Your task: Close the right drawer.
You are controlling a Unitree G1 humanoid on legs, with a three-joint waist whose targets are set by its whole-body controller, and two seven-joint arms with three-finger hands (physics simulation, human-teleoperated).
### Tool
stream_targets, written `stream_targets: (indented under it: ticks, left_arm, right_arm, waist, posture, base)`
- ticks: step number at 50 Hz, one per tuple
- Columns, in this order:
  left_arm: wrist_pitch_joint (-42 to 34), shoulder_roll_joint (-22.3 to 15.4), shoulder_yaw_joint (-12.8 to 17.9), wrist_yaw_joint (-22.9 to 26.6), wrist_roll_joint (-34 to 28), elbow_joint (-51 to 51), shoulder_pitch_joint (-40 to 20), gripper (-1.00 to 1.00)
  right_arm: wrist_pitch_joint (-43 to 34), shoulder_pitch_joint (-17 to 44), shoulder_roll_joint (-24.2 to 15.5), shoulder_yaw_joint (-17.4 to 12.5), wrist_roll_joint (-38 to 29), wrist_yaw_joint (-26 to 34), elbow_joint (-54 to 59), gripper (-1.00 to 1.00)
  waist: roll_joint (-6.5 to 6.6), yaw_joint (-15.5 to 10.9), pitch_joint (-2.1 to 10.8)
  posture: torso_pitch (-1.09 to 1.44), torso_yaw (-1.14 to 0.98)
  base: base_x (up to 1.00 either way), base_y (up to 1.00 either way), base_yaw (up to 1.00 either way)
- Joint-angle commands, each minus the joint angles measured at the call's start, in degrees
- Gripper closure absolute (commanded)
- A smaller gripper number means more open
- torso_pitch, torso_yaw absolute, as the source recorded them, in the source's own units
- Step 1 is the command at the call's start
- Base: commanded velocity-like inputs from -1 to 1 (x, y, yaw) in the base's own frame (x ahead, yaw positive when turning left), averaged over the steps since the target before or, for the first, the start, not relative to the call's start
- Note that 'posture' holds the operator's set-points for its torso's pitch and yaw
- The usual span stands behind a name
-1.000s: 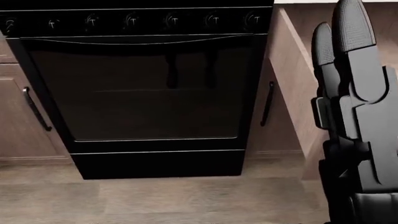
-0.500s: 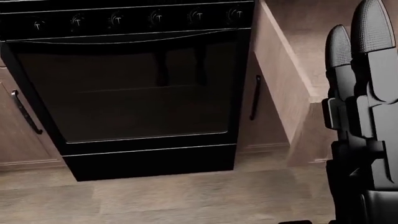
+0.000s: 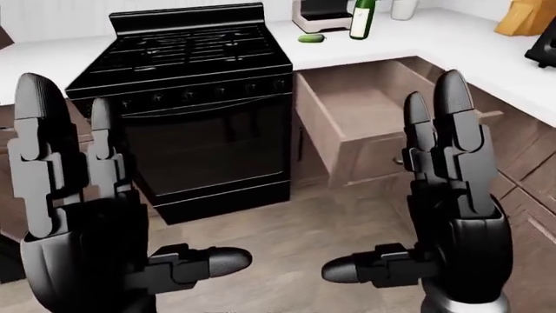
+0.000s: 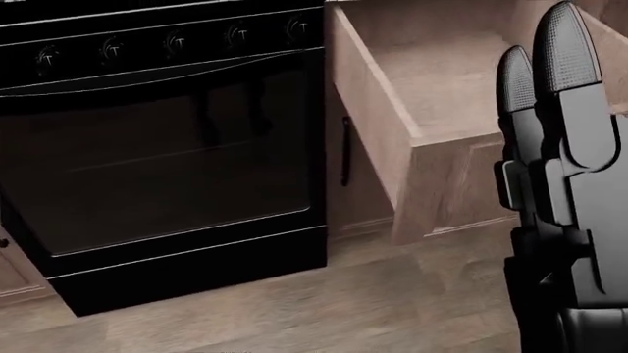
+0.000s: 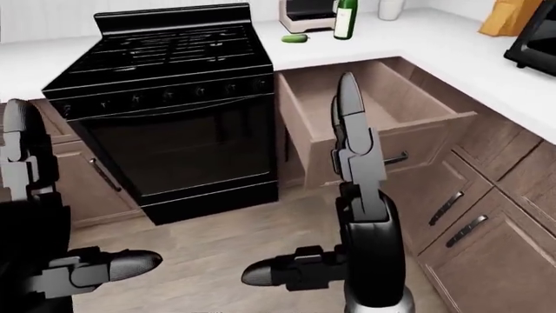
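Observation:
The right drawer point(image 5: 386, 107) stands pulled far out of the light wood cabinet to the right of the black stove point(image 3: 195, 111); it looks empty inside. Its front panel point(image 5: 430, 140) carries a dark handle point(image 5: 396, 158). My right hand point(image 3: 399, 189) is raised below the drawer in the left-eye view, fingers straight up and thumb out to the left, apart from the panel and holding nothing. At the view's left my left hand point(image 3: 130, 195) is held the same way, open and empty. In the head view the right hand's fingers point(image 4: 565, 110) cover the drawer's right part.
A white counter point(image 3: 452, 45) wraps round the upper right, with a green bottle point(image 3: 363, 18), a cucumber point(image 3: 310, 38) and a toaster point(image 3: 321, 13) on it. Lower cabinet doors with dark handles point(image 5: 456, 218) line the right side. Wood floor point(image 3: 287, 235) lies below the stove.
The whole head view has shifted: the stove slid left and the open drawer came further into view, so the camera moved right. The right hand keeps its raised open pose.

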State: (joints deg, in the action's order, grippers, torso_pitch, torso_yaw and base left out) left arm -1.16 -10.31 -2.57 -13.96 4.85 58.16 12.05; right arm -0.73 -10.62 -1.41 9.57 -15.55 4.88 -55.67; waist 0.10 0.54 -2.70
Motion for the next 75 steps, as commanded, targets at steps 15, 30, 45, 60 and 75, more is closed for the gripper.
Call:
stream_targets:
  ticks: [15, 30, 45, 60, 75]
  left_arm:
    - [1.39, 1.43, -0.18, 1.45, -1.53, 1.82, 0.02, -1.00]
    - [1.76, 1.85, -0.27, 1.95, -1.96, 1.82, 0.35, -1.00]
    - [1.20, 3.55, -0.88, 3.44, -3.38, 1.82, 0.28, -1.00]
    - [1.53, 3.85, -0.58, 3.69, -3.13, 1.82, 0.76, -1.00]
    - [1.36, 3.79, -0.37, 3.63, -3.00, 1.82, 0.62, -1.00]
  right_arm:
    - [2.37, -0.06, 0.02, 0.56, 0.09, -0.35, -0.95, -1.00]
    - [2.39, -0.36, -0.11, 1.00, -0.51, -0.10, -1.50, -1.00]
    - [2.83, -0.40, -0.16, 0.78, -0.26, 0.20, -1.27, -1.00]
    - [3.49, -0.65, -0.24, 0.67, -0.16, 0.29, -0.81, -1.00]
    - [3.19, -0.44, -0.10, 0.31, -0.01, 0.22, -1.14, -1.00]
  waist:
    - [2.13, -0.74, 0.00]
    - [1.10, -0.28, -0.65]
    - [-0.47, -0.87, 0.03]
    - [4.90, -0.46, -0.06]
    - [-2.53, -0.04, 1.08]
  posture:
    - [0.00, 0.00]
    - [0.00, 0.00]
    - [0.00, 0.00]
    - [0.00, 0.00]
    - [0.00, 0.00]
  base:
    - [-0.01, 0.00, -0.39]
    - [0.00, 0.00, -0.40]
    - [0.00, 0.00, -0.39]
    - [0.00, 0.00, -0.40]
    - [0.00, 0.00, -0.40]
